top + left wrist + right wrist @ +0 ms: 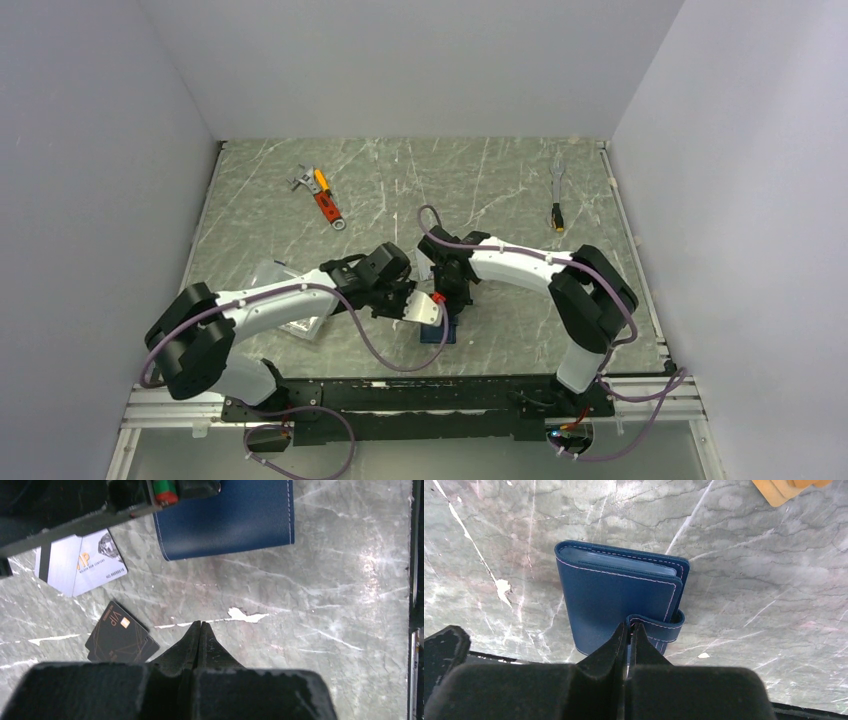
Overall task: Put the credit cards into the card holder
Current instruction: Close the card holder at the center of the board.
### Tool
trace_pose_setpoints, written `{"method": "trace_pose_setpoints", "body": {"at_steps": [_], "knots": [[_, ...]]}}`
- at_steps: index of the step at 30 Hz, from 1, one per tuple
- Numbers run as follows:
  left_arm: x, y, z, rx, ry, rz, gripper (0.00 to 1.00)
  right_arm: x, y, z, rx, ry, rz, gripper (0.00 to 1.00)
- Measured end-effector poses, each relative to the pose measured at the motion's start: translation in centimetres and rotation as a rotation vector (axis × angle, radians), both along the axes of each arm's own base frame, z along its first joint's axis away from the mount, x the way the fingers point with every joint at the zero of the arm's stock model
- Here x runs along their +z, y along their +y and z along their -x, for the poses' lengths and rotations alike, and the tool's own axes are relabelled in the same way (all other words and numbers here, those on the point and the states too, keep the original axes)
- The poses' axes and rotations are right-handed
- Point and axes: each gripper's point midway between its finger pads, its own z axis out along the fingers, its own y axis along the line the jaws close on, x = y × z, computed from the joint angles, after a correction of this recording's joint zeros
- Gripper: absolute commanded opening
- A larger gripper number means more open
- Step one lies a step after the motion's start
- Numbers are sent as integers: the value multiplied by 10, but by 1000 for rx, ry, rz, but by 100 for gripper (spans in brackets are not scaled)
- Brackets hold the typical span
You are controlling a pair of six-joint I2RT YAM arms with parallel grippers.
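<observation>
Wallet (pixel 619 595) lies shut on the table (pixel 749 580), nothing loaded yet.
The right gripper (pixel 628 627), closed, pinches the end of the snap tab (pixel 661 629), likely to unfasten it; the left gripper (pixel 200 625), likewise closed, is held near the black card (pixel 120 640).

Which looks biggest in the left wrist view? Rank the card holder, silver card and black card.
1. card holder, cropped.
2. silver card, partly covered.
3. black card; close to silver, so unsure.

Bright, even light; marble glare

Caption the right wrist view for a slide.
Shut right gripper over the closed navy card holder on the marbled table.
</observation>
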Motion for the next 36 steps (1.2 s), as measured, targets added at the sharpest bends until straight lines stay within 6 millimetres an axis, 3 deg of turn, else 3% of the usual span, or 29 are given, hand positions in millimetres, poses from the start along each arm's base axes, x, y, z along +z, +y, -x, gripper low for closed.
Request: {"method": "trace_pose_setpoints", "body": {"at_steps": [6, 17, 28, 36], "knots": [[1, 19, 2, 28, 3, -3, 0, -1, 1, 0, 18, -4, 44, 0], [19, 66, -35, 178, -15, 47, 0, -1, 2, 1, 144, -61, 235, 0], [22, 118, -45, 272, 73, 45, 0, -2, 5, 2, 201, -84, 321, 0], [68, 141, -89, 401, 42, 146, 0, -2, 6, 2, 269, -177, 400, 0]]}}
